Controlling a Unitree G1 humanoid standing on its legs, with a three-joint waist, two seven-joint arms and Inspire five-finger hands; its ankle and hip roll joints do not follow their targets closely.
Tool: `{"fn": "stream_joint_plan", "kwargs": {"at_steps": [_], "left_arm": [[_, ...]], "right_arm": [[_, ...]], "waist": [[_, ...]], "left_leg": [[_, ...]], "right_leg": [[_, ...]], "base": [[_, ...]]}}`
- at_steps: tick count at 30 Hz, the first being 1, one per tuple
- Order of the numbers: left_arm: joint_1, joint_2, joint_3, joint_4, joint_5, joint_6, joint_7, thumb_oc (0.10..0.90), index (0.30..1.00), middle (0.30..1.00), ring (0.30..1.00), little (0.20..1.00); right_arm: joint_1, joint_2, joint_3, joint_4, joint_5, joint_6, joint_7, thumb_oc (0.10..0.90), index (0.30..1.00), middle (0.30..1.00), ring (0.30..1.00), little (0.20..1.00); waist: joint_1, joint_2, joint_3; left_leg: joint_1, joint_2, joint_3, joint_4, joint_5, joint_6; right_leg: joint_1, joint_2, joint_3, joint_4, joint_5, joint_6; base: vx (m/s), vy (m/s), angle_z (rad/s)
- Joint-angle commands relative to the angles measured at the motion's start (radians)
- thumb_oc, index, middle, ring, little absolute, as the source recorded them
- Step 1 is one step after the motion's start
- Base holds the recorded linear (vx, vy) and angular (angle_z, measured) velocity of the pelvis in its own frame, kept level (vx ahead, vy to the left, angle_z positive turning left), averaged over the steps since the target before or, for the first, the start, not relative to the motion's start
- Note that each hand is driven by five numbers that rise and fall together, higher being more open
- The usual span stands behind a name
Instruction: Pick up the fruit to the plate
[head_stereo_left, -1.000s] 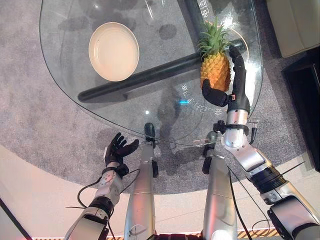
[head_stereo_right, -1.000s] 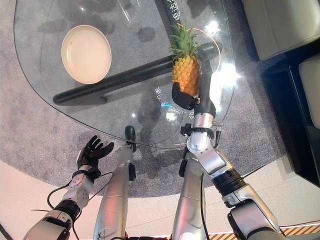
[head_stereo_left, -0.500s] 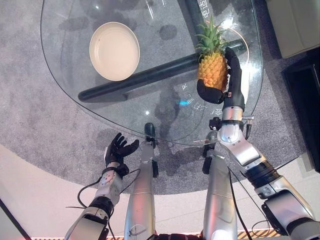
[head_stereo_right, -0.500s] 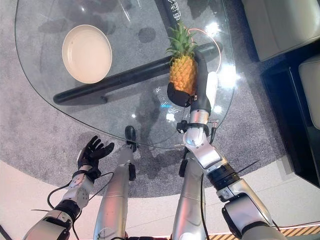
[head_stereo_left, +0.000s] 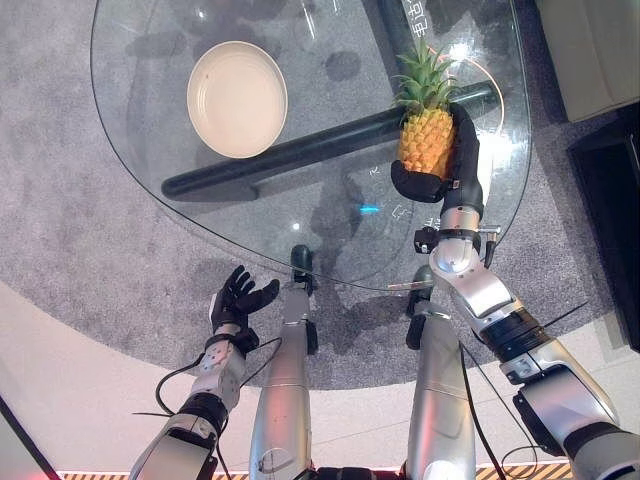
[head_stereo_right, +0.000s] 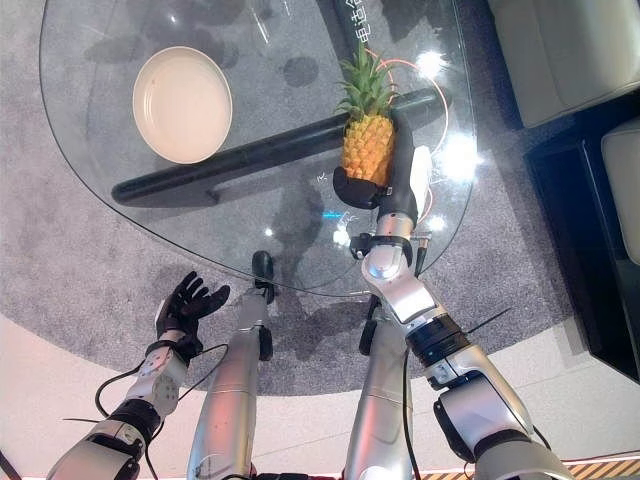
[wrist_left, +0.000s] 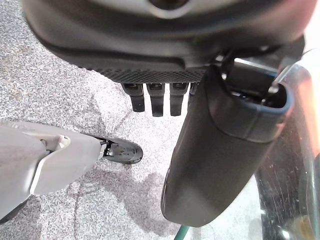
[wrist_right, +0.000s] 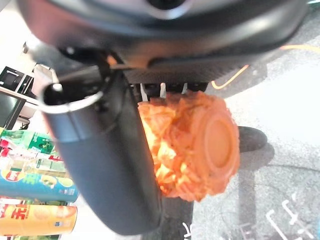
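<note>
right hand (head_stereo_left: 440, 180) curled round pineapple (head_stereo_left: 426, 140) body, thumb under base (for lift) | plate (head_stereo_left: 237, 99) well apart across table | left hand (head_stereo_left: 238, 298) relaxed open, holding nothing

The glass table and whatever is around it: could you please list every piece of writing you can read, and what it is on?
White characters on the clear glass table, far edge: too small to read.
White characters on the glass by the right hand gripping the orange pineapple: blurred, unreadable.
Print on the colourful cans in the right wrist view: blurred, unreadable.
Round cream plate: no text.
</note>
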Motion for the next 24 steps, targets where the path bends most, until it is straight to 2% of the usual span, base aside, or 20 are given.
{"fn": "stream_joint_plan", "kwargs": {"at_steps": [1,7,13,14,15,24], "left_arm": [[-0.014,0.021,-0.002,0.026,0.011,-0.021,0.02,0.8,0.9,0.9,0.9,0.9],[-0.013,0.021,-0.008,0.016,0.015,-0.018,0.024,0.8,0.9,0.9,0.9,0.9],[-0.014,0.019,-0.012,0.006,0.013,-0.019,0.033,0.8,0.9,0.9,0.9,0.9],[-0.014,0.019,-0.012,0.006,0.013,-0.019,0.033,0.8,0.9,0.9,0.9,0.9],[-0.014,0.02,-0.012,0.004,0.01,-0.022,0.034,0.8,0.9,0.9,0.9,0.9],[-0.012,0.016,0.012,-0.019,-0.082,-0.049,0.034,0.8,0.9,0.9,0.9,0.9]], "right_arm": [[0.024,-0.027,-0.012,0.084,0.02,0.083,-0.011,0.8,0.9,0.9,0.9,0.9],[0.018,-0.025,-0.002,0.11,0.005,0.109,-0.006,0.8,0.9,0.9,0.9,0.9],[0.018,-0.033,0.003,0.127,-0.008,0.1,-0.001,0.8,0.9,0.9,0.9,0.9],[0.018,-0.033,0.003,0.128,-0.009,0.1,-0.001,0.567,0.7,0.7,0.7,0.667],[0.016,-0.035,0.003,0.129,-0.018,0.098,0.007,0.1,0.3,0.3,0.3,0.2],[0.021,-0.041,-0.003,0.117,-0.059,0.086,-0.015,0.1,0.3,0.3,0.3,0.2]], "waist": [[0.011,0.008,-0.01],[0.014,0.011,-0.01],[0.013,0.011,-0.01],[0.013,0.011,-0.01],[0.013,0.012,-0.01],[0.011,0.017,-0.01]], "left_leg": [[0.003,-0.058,0.04,0.072,-0.103,0.022],[-0.004,-0.06,0.038,0.075,-0.104,0.023],[-0.007,-0.062,0.036,0.078,-0.106,0.023],[-0.007,-0.062,0.036,0.078,-0.106,0.023],[-0.009,-0.063,0.035,0.078,-0.106,0.024],[0.005,-0.065,0.036,0.069,-0.105,0.024]], "right_leg": [[0.033,0.036,-0.08,-0.2,0.132,-0.008],[0.025,0.039,-0.08,-0.196,0.132,-0.008],[0.022,0.04,-0.078,-0.196,0.132,-0.007],[0.022,0.04,-0.078,-0.196,0.132,-0.007],[0.02,0.041,-0.078,-0.196,0.132,-0.007],[0.03,0.041,-0.073,-0.199,0.131,-0.006]], "base": [[0.0,0.0,0.0],[0.0,0.0,0.0],[0.0,0.0,0.0],[0.0,0.0,0.0],[0.0,0.0,0.0],[0.0,0.0,0.0]]}}
